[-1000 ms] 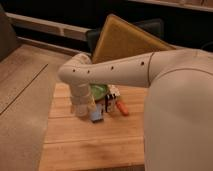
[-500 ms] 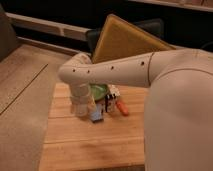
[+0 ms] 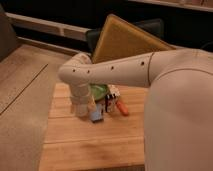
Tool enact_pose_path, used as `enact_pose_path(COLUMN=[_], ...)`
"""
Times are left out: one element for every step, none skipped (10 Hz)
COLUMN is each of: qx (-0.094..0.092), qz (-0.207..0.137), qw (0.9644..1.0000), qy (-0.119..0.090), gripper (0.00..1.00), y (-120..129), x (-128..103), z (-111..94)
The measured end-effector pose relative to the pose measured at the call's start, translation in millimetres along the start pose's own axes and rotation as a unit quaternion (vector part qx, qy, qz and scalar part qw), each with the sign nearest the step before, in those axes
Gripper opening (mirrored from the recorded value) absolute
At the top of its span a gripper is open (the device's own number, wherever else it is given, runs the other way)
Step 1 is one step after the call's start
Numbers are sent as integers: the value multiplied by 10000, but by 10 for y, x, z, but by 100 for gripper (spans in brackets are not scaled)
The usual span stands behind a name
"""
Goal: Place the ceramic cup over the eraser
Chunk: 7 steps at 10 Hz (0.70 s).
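My white arm reaches in from the right, bends at the elbow and drops to the wooden board (image 3: 75, 145). The gripper (image 3: 81, 104) is at its lower end, at the board's left part. A pale tapered shape (image 3: 80, 111) right under it looks like the ceramic cup, resting on or just above the board; I cannot separate it from the gripper. The white-and-black eraser (image 3: 113, 98) stands a little to the right, between the green bowl (image 3: 100, 91) and an orange-red piece (image 3: 122, 108).
A flat blue block (image 3: 96, 116) lies just right of the gripper, in front of the bowl. A tan padded panel (image 3: 125, 40) leans behind the board. My arm's large white shell fills the right side. A beige counter lies to the left.
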Motion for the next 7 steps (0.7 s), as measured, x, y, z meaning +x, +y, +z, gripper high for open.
enact_pose_path(qx=[-54, -106, -199, -278, -320, -357, -371], qz=[-168, -397, -896, -1354, -1684, -1966, -2125], qw=[9997, 9985, 9934, 9859, 9789, 9715, 9669], qy=[-174, -362, -684, -941, -1112, -1271, -1364], gripper=[65, 65, 65, 65, 65, 65, 65], y=[48, 119, 301, 487, 634, 755, 815], x=[-81, -172, -338, -506, -611, -707, -764], z=[-59, -127, -257, -348, -415, -483, -524])
